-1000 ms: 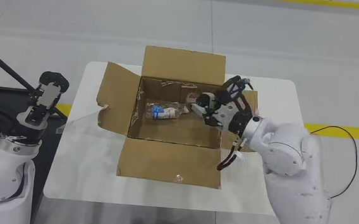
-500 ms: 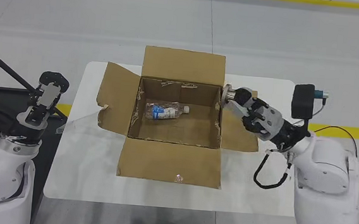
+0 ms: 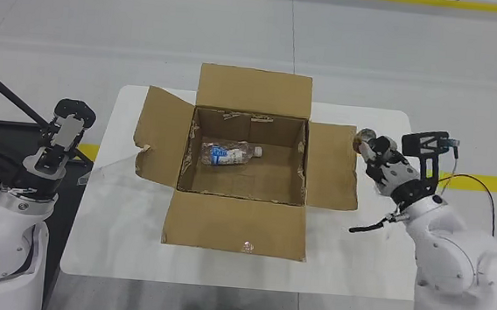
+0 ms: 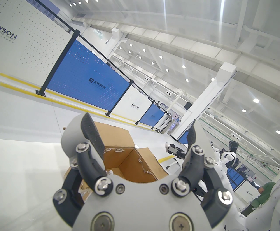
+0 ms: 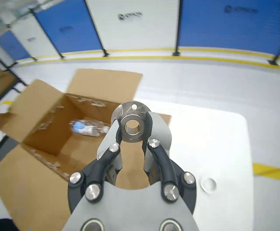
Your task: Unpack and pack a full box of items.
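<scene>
The white table (image 3: 119, 233) bears an open cardboard box (image 3: 234, 226) with one plastic bottle (image 3: 227, 154) lying inside; the left gripper (image 4: 140, 129) hangs spread wide beside the table's left edge; the right gripper (image 5: 133, 123), just past the box's right flap, pinches a metal flanged bushing (image 5: 140, 109) by its hub; that smooth round hold could slip and let the part fall and roll away.

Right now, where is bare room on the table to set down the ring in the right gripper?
Free: table right of the right flap, except one small clear disc; table front-left of the box. Crowded: box floor's far side, where the bottle lies.
</scene>
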You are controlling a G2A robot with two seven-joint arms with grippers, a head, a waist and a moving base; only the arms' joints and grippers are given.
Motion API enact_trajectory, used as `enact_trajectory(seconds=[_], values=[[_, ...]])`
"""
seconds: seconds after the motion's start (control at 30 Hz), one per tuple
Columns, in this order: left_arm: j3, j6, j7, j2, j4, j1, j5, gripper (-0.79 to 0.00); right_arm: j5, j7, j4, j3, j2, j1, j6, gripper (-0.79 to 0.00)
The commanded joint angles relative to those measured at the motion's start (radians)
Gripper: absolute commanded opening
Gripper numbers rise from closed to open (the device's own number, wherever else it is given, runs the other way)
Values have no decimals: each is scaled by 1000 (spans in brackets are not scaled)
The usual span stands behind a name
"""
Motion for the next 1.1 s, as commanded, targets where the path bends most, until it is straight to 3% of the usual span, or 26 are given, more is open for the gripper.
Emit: enact_trajectory(seconds=[0.0,0.2,0.4,0.63,1.07], values=[[0,0,0,0,0,0,0,0,-60,27,0,4,1,-28,74,-785],[0,0,0,0,0,0,0,0,-157,138,97,36,4,-54,210,-785],[0,0,0,0,0,0,0,0,-130,194,250,91,9,-28,253,-785],[0,0,0,0,0,0,0,0,-108,265,398,113,17,32,236,-785],[0,0,0,0,0,0,0,0,-118,331,505,67,26,117,210,-785]])
